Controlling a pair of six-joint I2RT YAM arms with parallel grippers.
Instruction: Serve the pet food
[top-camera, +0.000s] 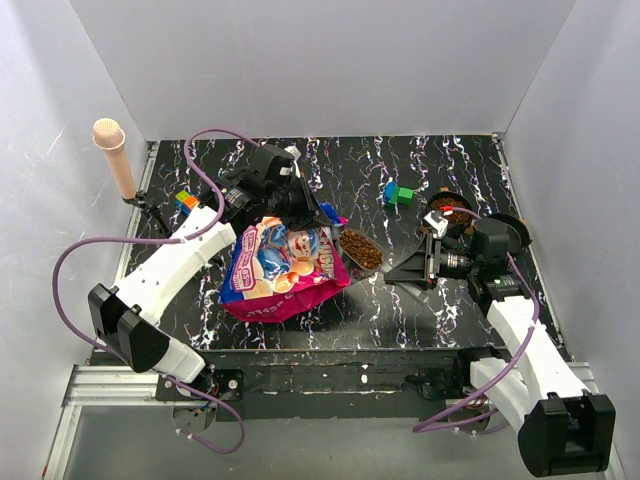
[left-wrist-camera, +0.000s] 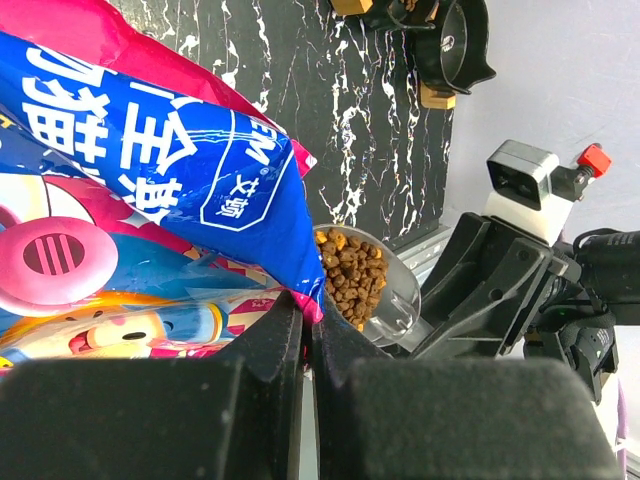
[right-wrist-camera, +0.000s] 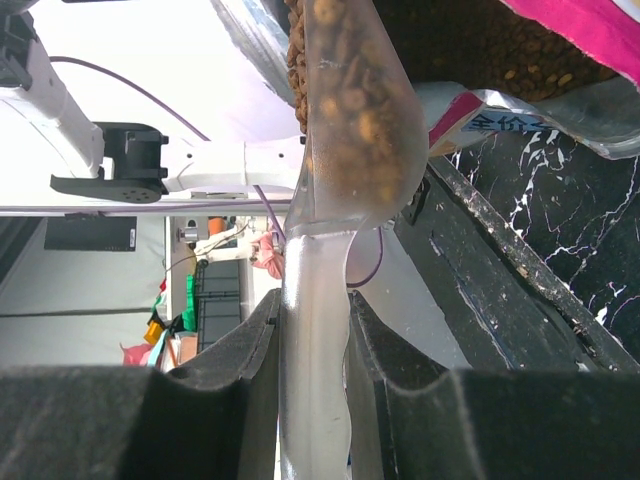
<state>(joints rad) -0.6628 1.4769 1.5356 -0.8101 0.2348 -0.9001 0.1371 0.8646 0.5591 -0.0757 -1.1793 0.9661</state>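
Both pairs clench: left fingers (left-wrist-camera: 265, 345) pinch an edge of the pink bag (top-camera: 280, 268). Right fingers (right-wrist-camera: 390, 350) clamp a clear scoop (right-wrist-camera: 315, 270) full of kibble (left-wrist-camera: 350, 275) by its handle.

Light: is falling bright and even from above, bouncing off white walls (top-camera: 320, 70).
Shadows: are lying soft on the dark table (top-camera: 400, 310).
Glare: is glinting on the pet food bag (left-wrist-camera: 180, 170); right wrist background is washing out.
Focus: left gripper fingers (left-wrist-camera: 150, 420) and scoop handle (right-wrist-camera: 315, 350) are blurring.
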